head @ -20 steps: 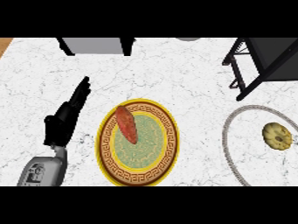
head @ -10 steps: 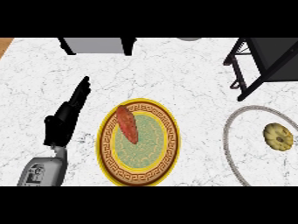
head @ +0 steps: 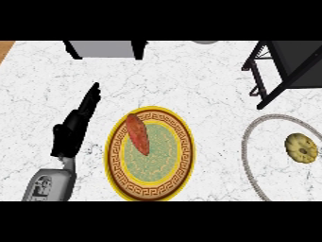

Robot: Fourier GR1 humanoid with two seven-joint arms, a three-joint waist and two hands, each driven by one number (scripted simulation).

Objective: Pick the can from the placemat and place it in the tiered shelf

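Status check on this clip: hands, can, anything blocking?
Left hand open, left of placemat; right hand not in view. Can lying on placemat, untouched. Bare counter between can and tiered shelf.

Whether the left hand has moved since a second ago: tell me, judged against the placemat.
No. The left hand lies at the same spot just left of the placemat, with its fingers straight and angled the same way as before.

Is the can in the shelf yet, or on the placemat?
Not in: the can sits on the placemat; the shelf stands apart at the upper right.
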